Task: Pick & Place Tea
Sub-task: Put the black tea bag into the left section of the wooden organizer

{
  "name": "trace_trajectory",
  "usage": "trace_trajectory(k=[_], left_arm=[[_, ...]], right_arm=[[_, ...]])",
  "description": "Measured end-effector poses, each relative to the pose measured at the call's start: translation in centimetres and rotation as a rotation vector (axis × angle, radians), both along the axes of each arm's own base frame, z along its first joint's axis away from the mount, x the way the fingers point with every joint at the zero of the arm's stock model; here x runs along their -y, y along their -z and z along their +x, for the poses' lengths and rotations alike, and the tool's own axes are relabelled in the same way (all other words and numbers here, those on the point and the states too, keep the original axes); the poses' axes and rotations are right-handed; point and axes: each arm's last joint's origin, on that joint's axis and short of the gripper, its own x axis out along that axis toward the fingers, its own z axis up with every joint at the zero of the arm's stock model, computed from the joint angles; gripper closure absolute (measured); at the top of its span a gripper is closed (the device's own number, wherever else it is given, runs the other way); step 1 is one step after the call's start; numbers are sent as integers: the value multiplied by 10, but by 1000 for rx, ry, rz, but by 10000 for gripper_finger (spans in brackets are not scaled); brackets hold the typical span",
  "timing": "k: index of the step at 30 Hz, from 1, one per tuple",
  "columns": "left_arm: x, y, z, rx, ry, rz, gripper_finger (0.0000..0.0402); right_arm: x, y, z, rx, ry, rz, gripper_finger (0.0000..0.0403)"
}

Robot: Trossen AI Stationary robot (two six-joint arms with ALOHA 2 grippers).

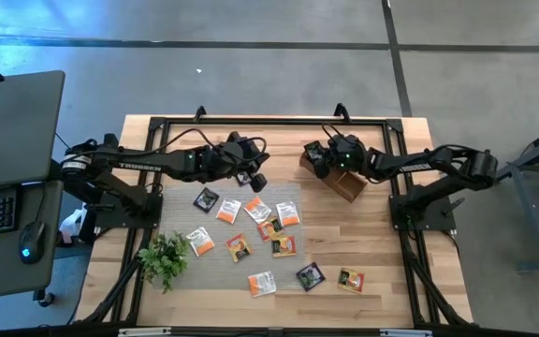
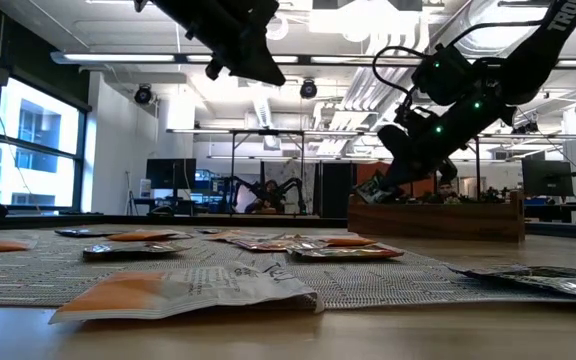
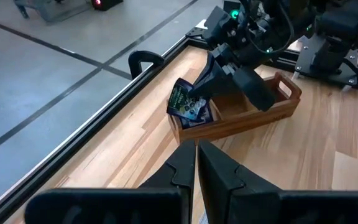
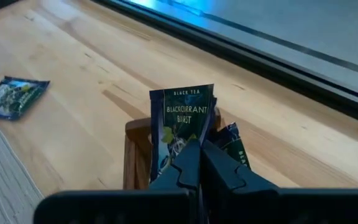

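Observation:
My right gripper (image 4: 199, 155) is shut on a black tea sachet (image 4: 182, 121) printed "Blackcurrant Burst". It hangs over the left end of a wooden box (image 1: 342, 180). More dark sachets (image 3: 199, 115) stand inside that end of the box. Several orange-and-white and black sachets (image 1: 228, 211) lie flat on the grey woven mat (image 1: 215, 267). My left gripper (image 1: 255, 178) hovers above the mat's far edge, shut and empty. My right gripper pinches the black sachet by the middle of one edge (image 4: 185, 144) between its two fingers. It comes slanting down from above and from the table's right. The sachet (image 3: 182, 99) sticks out past the fingertips over the box's left end; I cannot tell whether it rests on anything.
A green plant sprig (image 1: 164, 257) lies at the mat's near left corner. One black sachet and one dark-and-orange sachet (image 1: 351, 279) lie on bare wood nearer the table's near edge. A black frame rail (image 3: 145, 62) runs along the far edge behind the box.

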Motion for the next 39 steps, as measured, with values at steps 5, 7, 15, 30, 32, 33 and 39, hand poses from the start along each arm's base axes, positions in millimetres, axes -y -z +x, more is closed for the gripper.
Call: trace_trajectory(k=[5,7,15,30,32,33,39], left_arm=[[0,0,0,-4,0,0,385],[0,0,0,-5,0,0,385],[0,0,0,-4,0,0,385],[0,1,0,-8,4,6,385],[0,0,0,-8,4,6,385],[0,1,0,-8,4,6,385],[0,0,0,-8,4,6,385]], right_arm=[[-1,2,-1,-45,-27,-16,400],[-1,2,-1,-45,-24,-17,400],[3,-3,-2,-47,99,-106,400],[-1,-2,1,15,35,-22,363],[-1,-2,1,17,34,-19,346],[-1,-2,1,16,33,-18,336],[-2,2,-1,23,67,58,279]])
